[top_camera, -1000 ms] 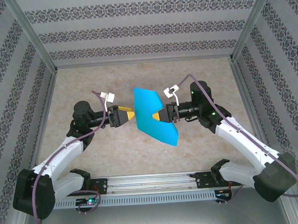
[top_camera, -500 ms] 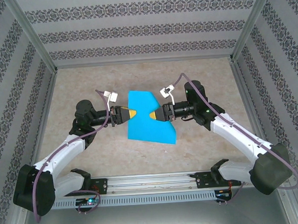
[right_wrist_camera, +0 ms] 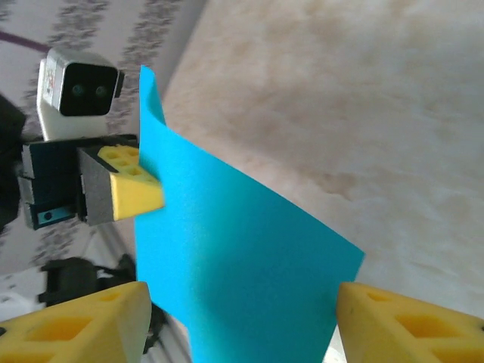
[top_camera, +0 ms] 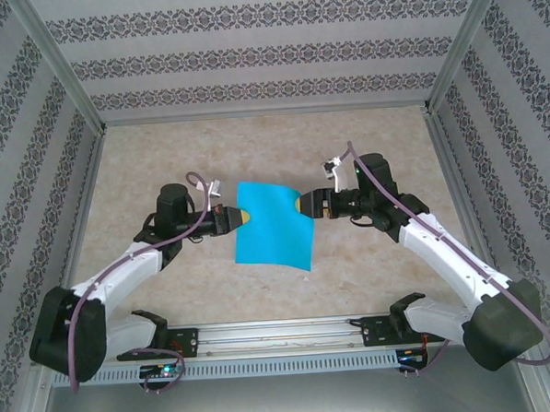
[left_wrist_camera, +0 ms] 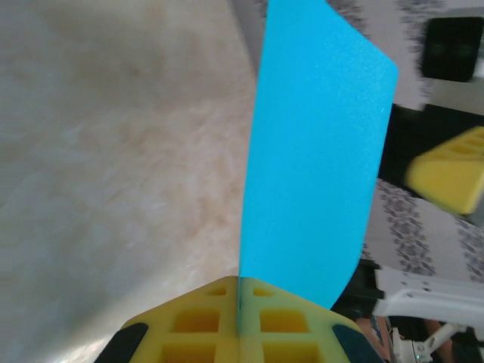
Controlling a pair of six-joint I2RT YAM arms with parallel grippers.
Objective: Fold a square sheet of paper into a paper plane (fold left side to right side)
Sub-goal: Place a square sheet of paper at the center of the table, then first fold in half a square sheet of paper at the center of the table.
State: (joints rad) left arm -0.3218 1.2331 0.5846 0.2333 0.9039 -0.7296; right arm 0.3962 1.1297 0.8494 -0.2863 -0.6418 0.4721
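- The left arm [top_camera: 121,269] is reaching from the lower left of the overhead frame toward the centre, with its forearm lying low and its wrist pointing right.
- The right arm [top_camera: 443,243] is reaching from the lower right toward the centre, with its elbow raised and its wrist pointing left, so the two wrists are facing each other across the middle of the tabletop [top_camera: 254,152].
- Counting: two arms are working, each with one pair of jaws, and one square sheet of paper [top_camera: 271,223] is sitting between them.
- The left jaws are pinching the sheet's left edge. In the left wrist view the two yellow pads [left_wrist_camera: 197,325] are pressing together at the bottom centre, with the turquoise sheet [left_wrist_camera: 318,166] rising edge-on out of the seam between them.
- The right jaws are standing wide apart. In the right wrist view their yellow fingers [right_wrist_camera: 408,325] are showing at the lower left and lower right corners, and the sheet [right_wrist_camera: 234,257] is hanging in the gap between them, without either pad visibly pressing on it.
- In that same view the left arm's pad [right_wrist_camera: 136,189] is gripping the sheet's far edge at the left of the frame.
- Seen from above, the sheet is spreading flat and slightly tilted at the centre of the frame, lifted off the tabletop, with the right jaws just beside its upper right corner.
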